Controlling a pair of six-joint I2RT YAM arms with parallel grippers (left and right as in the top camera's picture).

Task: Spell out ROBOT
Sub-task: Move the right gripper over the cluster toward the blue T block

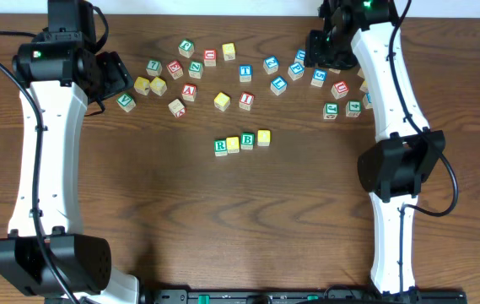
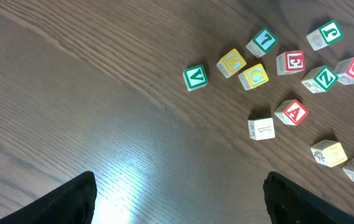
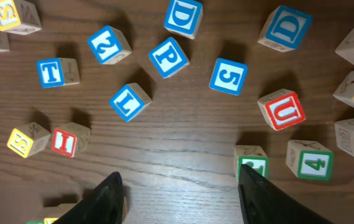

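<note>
The left gripper (image 2: pixel 178 182) hangs over a bare area of the brown wooden table (image 2: pixel 71 93) with its fingers wide apart and nothing between them. A scatter of lettered wooden cubes lies beyond it, the nearest being a green-framed cube (image 2: pixel 195 77). The right gripper (image 3: pixel 180 175) is positioned over the far right cluster of cubes, its fingers apart with only bare wood in the gap. A green-marked cube (image 3: pixel 252 160) sits well below one fingertip; they do not touch. In the overhead view, four cubes form a close, slightly slanted row near the table centre: the green-lettered R cube (image 1: pixel 220 146), a yellow-faced cube (image 1: pixel 233 144), the green-lettered B cube (image 1: pixel 247 140) and a second yellow-faced cube (image 1: pixel 263 137). The blue-lettered T cube (image 1: pixel 245 73) is not in the row. It lies well apart from it, among the loose cubes toward the far edge. In the right wrist view it appears near the left edge of the frame, close to a red-lettered I cube (image 3: pixel 65 140).
</note>
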